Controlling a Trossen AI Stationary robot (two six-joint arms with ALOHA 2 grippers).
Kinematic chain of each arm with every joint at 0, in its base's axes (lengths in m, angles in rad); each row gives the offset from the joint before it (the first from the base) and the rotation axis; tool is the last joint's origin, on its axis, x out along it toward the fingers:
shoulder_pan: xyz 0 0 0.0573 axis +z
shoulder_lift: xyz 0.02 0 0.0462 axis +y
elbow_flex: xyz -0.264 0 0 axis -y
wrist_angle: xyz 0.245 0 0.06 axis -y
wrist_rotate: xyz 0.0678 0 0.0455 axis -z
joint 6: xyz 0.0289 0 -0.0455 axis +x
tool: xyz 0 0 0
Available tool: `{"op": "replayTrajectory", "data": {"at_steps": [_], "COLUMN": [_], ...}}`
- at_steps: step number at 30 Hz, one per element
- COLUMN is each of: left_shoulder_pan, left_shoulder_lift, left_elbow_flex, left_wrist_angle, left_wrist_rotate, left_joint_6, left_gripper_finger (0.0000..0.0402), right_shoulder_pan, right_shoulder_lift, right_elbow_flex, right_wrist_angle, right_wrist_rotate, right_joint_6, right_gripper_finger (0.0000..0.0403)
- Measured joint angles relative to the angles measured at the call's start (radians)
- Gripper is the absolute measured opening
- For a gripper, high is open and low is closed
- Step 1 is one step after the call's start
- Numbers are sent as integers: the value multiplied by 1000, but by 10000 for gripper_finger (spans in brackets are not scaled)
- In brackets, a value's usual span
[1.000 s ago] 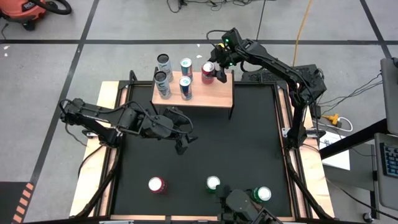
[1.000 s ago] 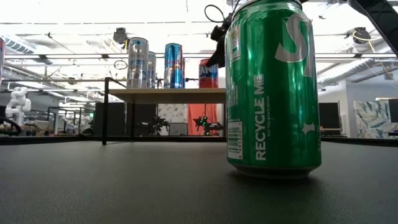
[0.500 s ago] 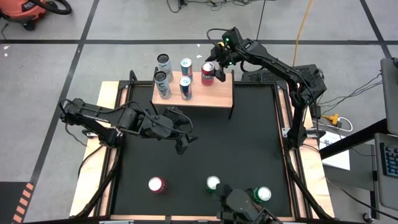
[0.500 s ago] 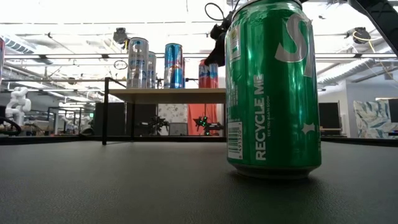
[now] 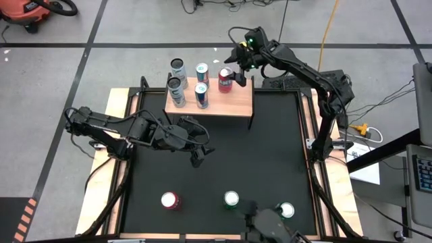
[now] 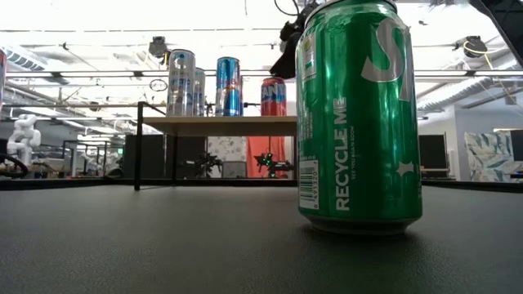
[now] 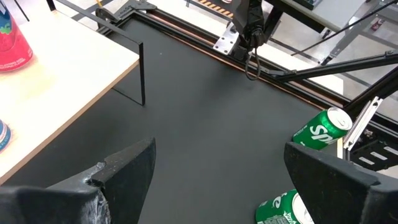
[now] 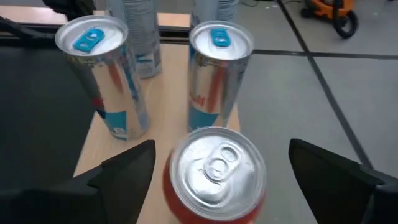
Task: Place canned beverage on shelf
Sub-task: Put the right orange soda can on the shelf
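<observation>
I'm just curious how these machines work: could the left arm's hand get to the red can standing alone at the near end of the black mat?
Probably yes. The left hand hovers open over the mat, and only bare black mat lies between it and the red can.

right dark two-finger gripper (image 5: 237,64) at far edge of table, arm stretched long from right side, elbow bent, wrist tilted down, fingers spread wide, red can between them. left dark two-finger gripper (image 5: 200,150) near table middle, arm folded low from left side, fingers wide apart, empty. exact height of right gripper hard to judge from above.
</observation>
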Motion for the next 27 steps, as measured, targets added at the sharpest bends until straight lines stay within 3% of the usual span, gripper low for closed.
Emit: {"op": "replayTrajectory", "data": {"at_steps": [8, 11, 15, 20, 27], "left_shoulder_pan": [0, 0, 0, 9, 22], "left_shoulder_lift": [0, 0, 0, 0, 0], "left_elbow_flex": [0, 0, 0, 0, 0], "left_wrist_angle": [0, 0, 0, -1, -1], "left_wrist_rotate": [0, 0, 0, -2, -5], "left_joint_6": [0, 0, 5, 35, 36], "left_gripper_finger": [358, 358, 358, 358, 358], "right_shoulder_pan": [0, -3, 6, 49, 111], "right_shoulder_lift": [-104, -162, -222, -232, -229], "right_elbow_flex": [0, 0, 0, -35, -267], "right_wrist_angle": [-11, -77, -195, -262, -152], "right_wrist_rotate": [137, 113, 27, 26, 29], "right_joint_6": [126, 277, 354, 355, 448], "right_gripper_finger": [348, 348, 340, 303, 220]}}
